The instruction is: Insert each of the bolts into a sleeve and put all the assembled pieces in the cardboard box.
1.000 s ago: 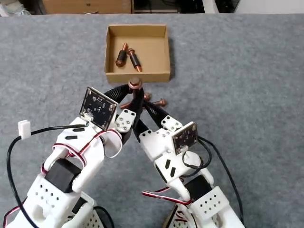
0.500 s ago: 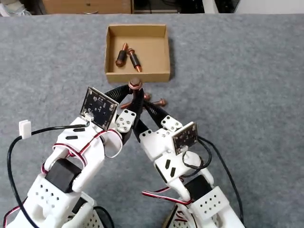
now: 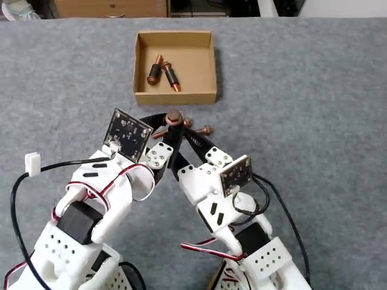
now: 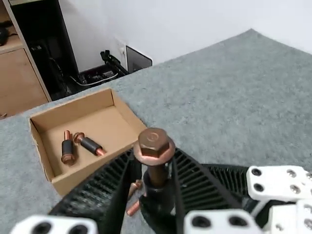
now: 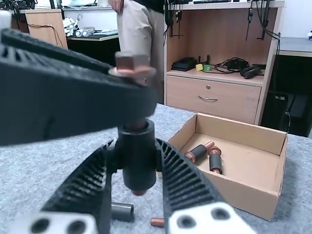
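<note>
A copper bolt (image 4: 154,145) stands upright, its shank between the jaws of my left gripper (image 4: 152,171), which is opening. The shank runs down into a black sleeve (image 5: 137,163) that my right gripper (image 5: 135,152) is shut on; the bolt's tip pokes out below the sleeve. From above, the bolt head (image 3: 174,116) sits where both arms meet, just in front of the cardboard box (image 3: 175,96). Two assembled pieces (image 3: 163,72) lie inside the box (image 5: 243,191).
Loose copper bolts (image 3: 202,128) lie on the grey cloth beside the grippers, between them and the box. A loose black sleeve (image 5: 122,212) and a bolt (image 5: 157,222) rest under the held pair. Open cloth stretches to the left and right.
The bolt head and my left gripper have shifted a little away from the box, toward the arms' bases. Box contents are unchanged.
</note>
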